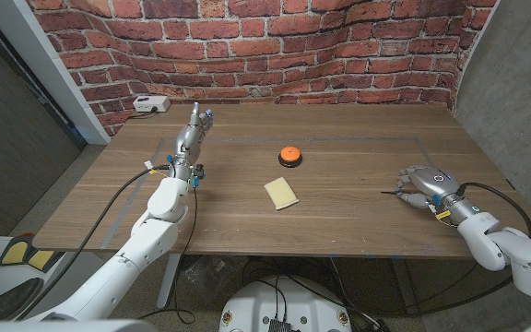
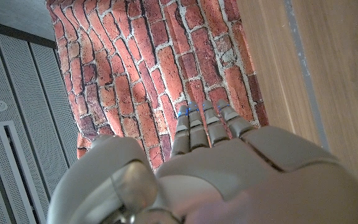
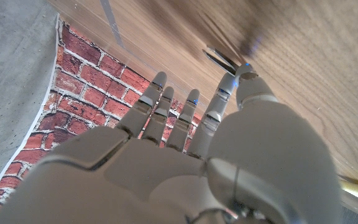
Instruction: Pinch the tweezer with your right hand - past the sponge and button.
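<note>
Tweezer (image 1: 394, 193): dark, slender, held above the wooden worktop (image 1: 339, 221) at the robot's right side, just at the fingertips of the right hand (image 1: 424, 184). In the right wrist view the tweezer (image 3: 224, 59) shows as two thin metal prongs above the wood, directly beyond the tip of the thumb-side finger (image 3: 246, 73); that finger and the thumb hold it.

Right hand: fingers extended and slightly apart in the right wrist view (image 3: 185, 155), holding the tweezer pinched between thumb and index fingertips.

Left hand (image 1: 192, 129): extended over the worktop's left far part, fingers straight and close side by side, holding nothing. The left wrist view (image 2: 207, 162) shows its back and fingers pointing toward the brick wall (image 2: 135, 62).

Sponge (image 1: 281, 193): yellow, rectangular, near the worktop's centre, well apart from the tweezer.

Button (image 1: 289, 155): orange top on a dark base, just beyond the sponge, toward the wall.

White box (image 1: 149, 104): at the far left corner of the worktop by the wall.

Writing: none legible on any item.

View differences: the head view gives sponge, button and both arms together; the right wrist view resolves the tweezer's paired prongs; the left wrist view adds a grey panelled surface (image 2: 17, 124) beside the brick.
</note>
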